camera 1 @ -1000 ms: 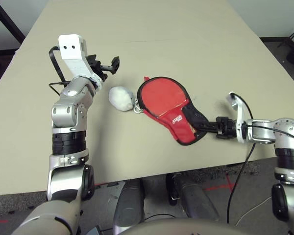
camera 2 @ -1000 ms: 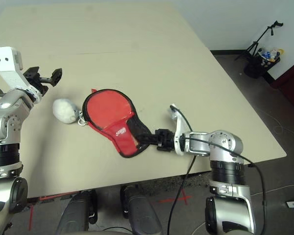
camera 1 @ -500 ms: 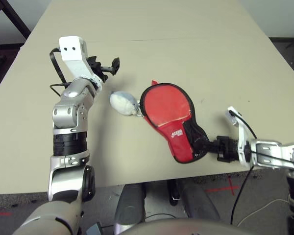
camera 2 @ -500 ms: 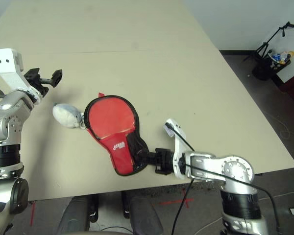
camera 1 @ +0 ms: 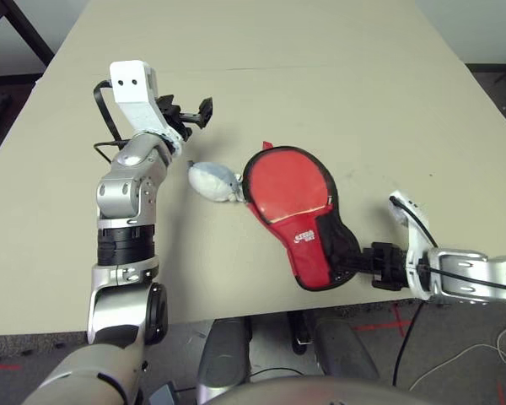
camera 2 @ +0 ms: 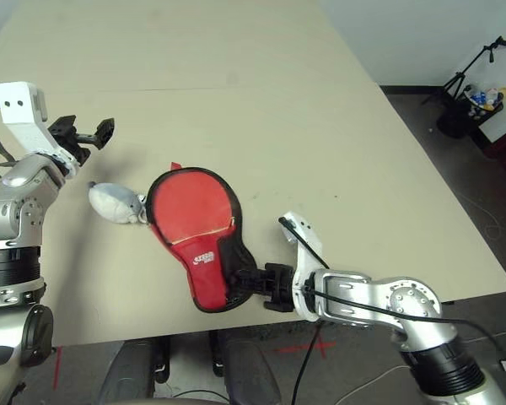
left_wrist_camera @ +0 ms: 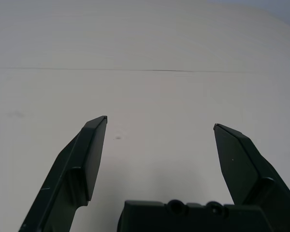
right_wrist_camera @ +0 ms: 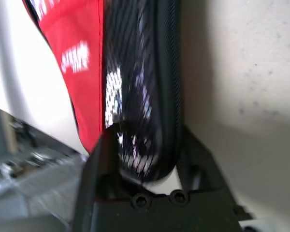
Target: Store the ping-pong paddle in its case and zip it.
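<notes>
Altogether one case (camera 1: 297, 209) between right pincer (camera 1: 360, 265) fingers; left pincer (camera 1: 194, 113) spread, empty.

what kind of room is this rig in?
Probably a lab or test room: a large plain beige table, a stand by the white wall, loose cable on the floor with red tape marks.

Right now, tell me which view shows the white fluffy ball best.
The left eye view: the white fluffy ball lies whole on the table, just left of the case. The right eye view shows the same at a similar size. The right wrist view shows the case's end instead, the left wrist view bare table.
</notes>
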Robot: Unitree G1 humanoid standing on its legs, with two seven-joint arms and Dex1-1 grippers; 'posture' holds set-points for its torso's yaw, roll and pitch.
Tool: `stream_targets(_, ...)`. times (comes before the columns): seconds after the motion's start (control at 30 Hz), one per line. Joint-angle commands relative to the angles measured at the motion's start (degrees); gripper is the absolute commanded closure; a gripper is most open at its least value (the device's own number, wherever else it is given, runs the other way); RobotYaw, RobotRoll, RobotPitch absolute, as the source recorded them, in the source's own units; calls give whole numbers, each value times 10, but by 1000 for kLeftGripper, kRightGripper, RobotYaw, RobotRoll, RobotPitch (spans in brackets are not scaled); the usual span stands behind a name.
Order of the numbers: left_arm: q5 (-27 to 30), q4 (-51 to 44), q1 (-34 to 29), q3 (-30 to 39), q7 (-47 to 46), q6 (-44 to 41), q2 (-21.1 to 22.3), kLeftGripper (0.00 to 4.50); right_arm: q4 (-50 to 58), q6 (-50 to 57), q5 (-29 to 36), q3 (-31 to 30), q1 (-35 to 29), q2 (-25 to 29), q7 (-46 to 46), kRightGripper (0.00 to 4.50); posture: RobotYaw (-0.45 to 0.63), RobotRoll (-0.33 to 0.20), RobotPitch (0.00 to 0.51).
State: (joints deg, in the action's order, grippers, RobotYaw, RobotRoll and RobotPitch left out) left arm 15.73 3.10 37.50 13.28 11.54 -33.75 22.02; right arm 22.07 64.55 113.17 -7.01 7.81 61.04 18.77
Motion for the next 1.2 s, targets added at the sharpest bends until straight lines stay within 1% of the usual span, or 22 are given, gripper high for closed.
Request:
stream_targets(0.03,-2,7,-10,5,2,4,5,0,13,57,-6,19,19,84,-61,1316,43,0,192)
stream_targets(0.1,-3,11,-7,4,2,6,5,0,11,80,-10,21,45,122,-106,696,38,0,191)
stream_targets(0.17,-4,17,-3,3,2,9,4,0,4,104,-26,20,89,140,-158,55,36,0,191)
stream_targets(0.23,-5,22,0,1,3,13,3,0,-9,115,-56,16,132,138,-195,21,31,0,189)
stream_targets(0.27,-5,24,2,0,3,14,2,0,-20,111,-77,14,158,124,-204,21,26,0,188)
stream_targets(0.37,-5,33,7,-2,5,20,0,0,-49,92,-134,-1,230,58,-209,21,18,0,187)
stream_targets(0.4,-6,37,9,-4,6,22,-1,0,-49,87,-163,-8,250,30,-212,21,18,0,187)
stream_targets(0.43,-7,42,12,-7,9,24,-1,0,-35,84,-218,-28,267,5,-223,21,20,0,186)
stream_targets(0.47,-8,47,17,-10,13,27,1,0,-14,77,-287,-59,282,-13,-246,21,20,0,186)
stream_targets(0.5,-9,53,23,-11,18,29,4,0,2,71,-340,-83,288,-28,-264,21,20,0,184)
stream_targets(0.53,-9,56,27,-12,21,31,7,0,11,67,-378,-97,290,-37,-282,21,28,0,184)
stream_targets(0.63,-11,69,38,-13,37,33,26,0,26,47,-468,-129,291,-56,-340,21,33,0,183)
stream_targets(0.73,-13,84,47,-10,43,40,41,0,35,15,-559,-160,297,-64,-398,21,41,0,181)
stream_targets(0.87,-14,97,54,-11,52,46,56,0,20,-32,-672,-201,314,-85,-459,21,45,0,178)
stream_targets(0.93,-15,100,54,-17,64,49,65,0,11,-50,-718,-218,322,-96,-486,21,45,0,176)
stream_targets(1.03,-13,104,56,-30,108,50,88,0,-6,-72,-780,-243,332,-113,-520,21,47,0,172)
stream_targets(1.13,-8,112,61,-36,147,48,112,0,-21,-83,-825,-257,334,-128,-548,21,55,0,168)
stream_targets(1.2,-8,121,70,-45,190,49,142,0,-30,-88,-857,-275,331,-131,-568,21,64,0,164)
